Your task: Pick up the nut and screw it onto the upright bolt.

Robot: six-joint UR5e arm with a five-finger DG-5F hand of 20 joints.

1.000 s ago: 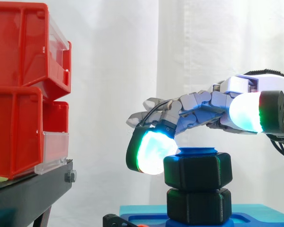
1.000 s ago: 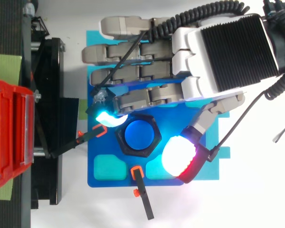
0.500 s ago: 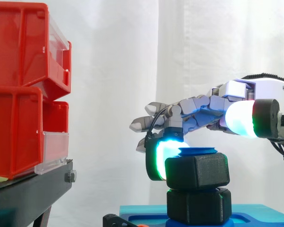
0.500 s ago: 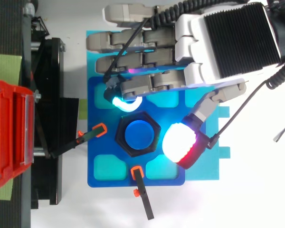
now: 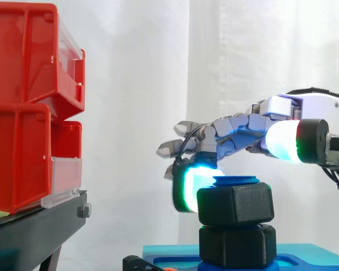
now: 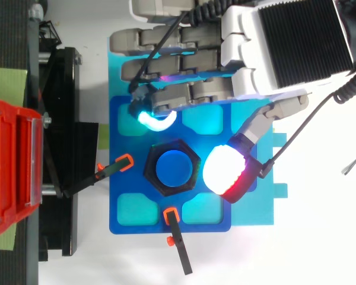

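Bins (image 5: 22, 107), red and stacked, stand left in my side view. I see the hand (image 6: 285, 47) spread loosely over the blue base (image 6: 130, 208), gripping nothing, its glowing pads (image 6: 227, 175) just beside the black nut (image 6: 156, 178), which sits around the top of the upright blue bolt (image 6: 175, 168).

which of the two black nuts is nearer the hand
The upper nut, just under the bolt top: a cyan pad of the hand hangs level with it. The lower nut sits on the blue base.
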